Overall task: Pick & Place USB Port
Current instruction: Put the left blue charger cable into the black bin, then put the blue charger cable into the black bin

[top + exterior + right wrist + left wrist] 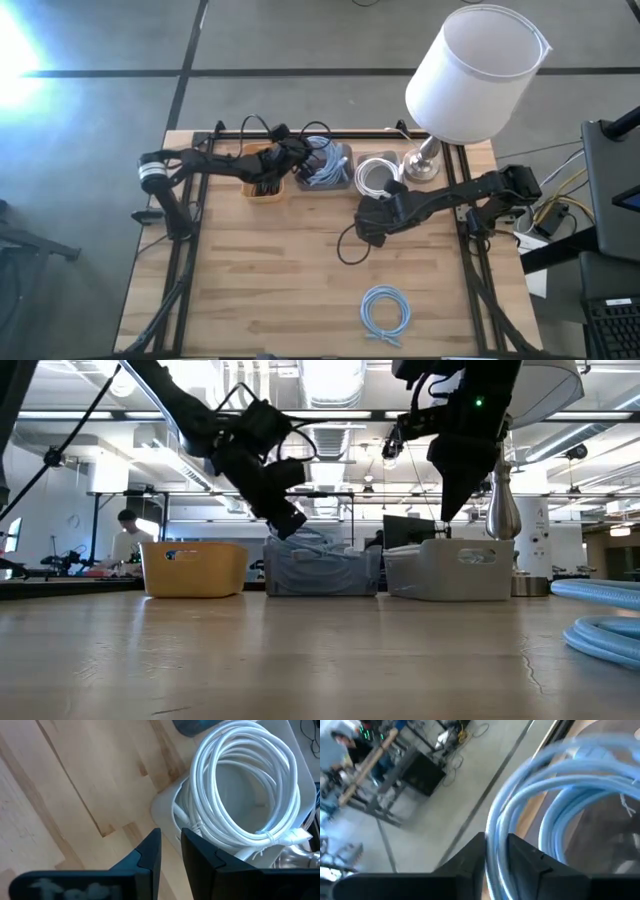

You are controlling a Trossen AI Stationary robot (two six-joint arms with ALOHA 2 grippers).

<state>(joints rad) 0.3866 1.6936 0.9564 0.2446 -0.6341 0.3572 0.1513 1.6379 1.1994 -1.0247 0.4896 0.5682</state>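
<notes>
I judged this the place step: my left gripper [496, 851] was over the middle bin [328, 182], fingers pinching a blue cable [555, 775]. Next I needed a clean release into the bin. My right gripper [170, 851], fingers nearly pressed together and empty, hovered beside the white cable [247, 785]. Another blue coil [385, 311] lay well apart; the lamp [470, 75] crowded the back.

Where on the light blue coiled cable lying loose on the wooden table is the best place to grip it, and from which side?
Probably from straight above, on one side of the light blue coiled cable: it lies flat on the wooden table, so fingers can straddle the bundled strands there.
</notes>
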